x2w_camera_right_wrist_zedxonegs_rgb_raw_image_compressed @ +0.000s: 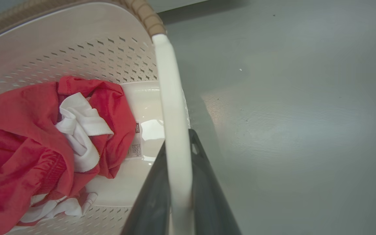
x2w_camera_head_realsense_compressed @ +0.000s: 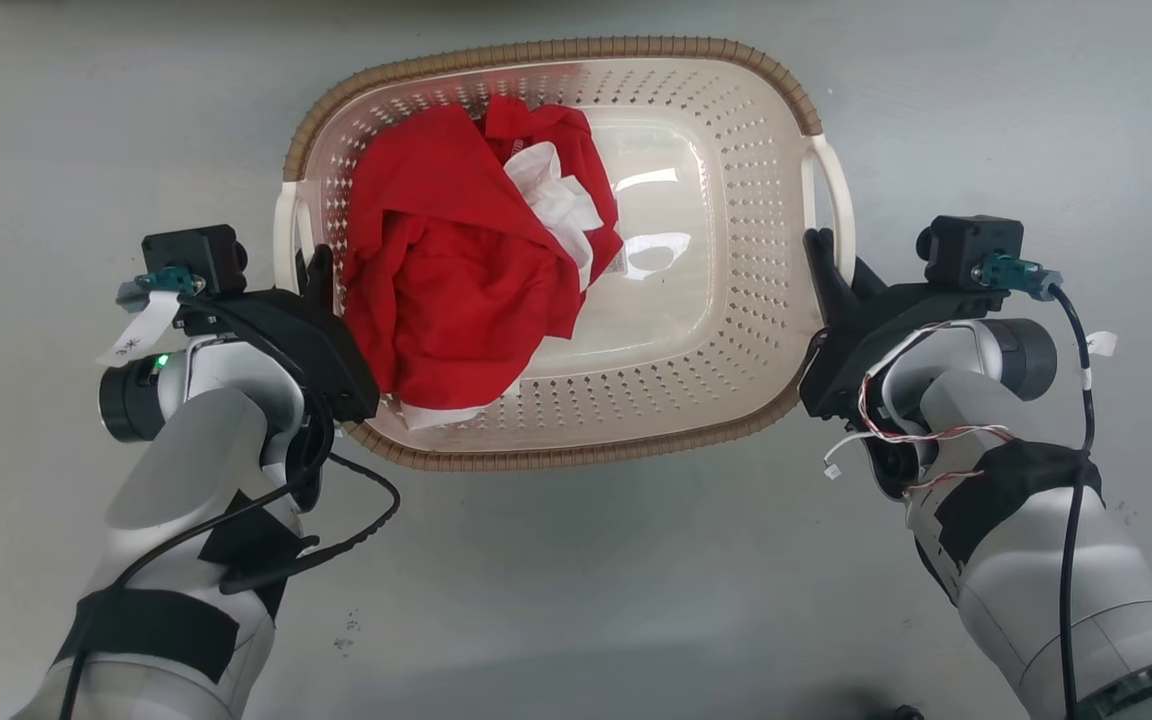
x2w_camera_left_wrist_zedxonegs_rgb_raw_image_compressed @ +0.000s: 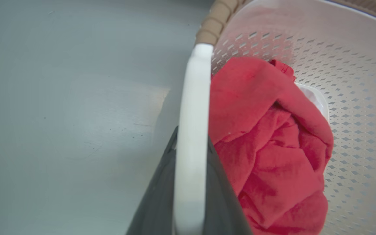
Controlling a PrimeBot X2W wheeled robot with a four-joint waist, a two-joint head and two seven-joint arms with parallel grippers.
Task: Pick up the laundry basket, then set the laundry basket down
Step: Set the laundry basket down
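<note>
**Item 1. Cream-white perforated plastic laundry basket** (x2w_camera_head_realsense_compressed: 736,250), rounded-rectangular, with a brown woven-look rim. It sits between my two hands over the grey floor (x2w_camera_head_realsense_compressed: 576,580). I cannot tell whether its base touches the floor.

**Item 2. Left hand** (x2w_camera_head_realsense_compressed: 314,270). It is pinching the white plastic left handle (x2w_camera_left_wrist_zedxonegs_rgb_raw_image_compressed: 193,114), with one dark finger (x2w_camera_left_wrist_zedxonegs_rgb_raw_image_compressed: 155,202) against each face.

**Item 3. Right hand** (x2w_camera_head_realsense_compressed: 821,255). It is likewise pinching the white right handle (x2w_camera_right_wrist_zedxonegs_rgb_raw_image_compressed: 173,114).

**Item 4. Load.** A crumpled red garment (x2w_camera_head_realsense_compressed: 446,260) is wrapped round a white cloth (x2w_camera_head_realsense_compressed: 561,195) and heaped against the basket's left wall. The right half is bare.

**Hazards, as I judge them:**
- The weight sits on my left side, so the basket may tilt that way unless both arms travel evenly.
- Both grips hold their handles at about the middle. The far rim could still swing down, pivoting on my fingers.
- The handles are smooth and narrow. A jerk or uneven pace could let one slide out of the pinch.
- If the basket is set down tilted, one edge would strike the floor first and the garment could shift or spill.
</note>
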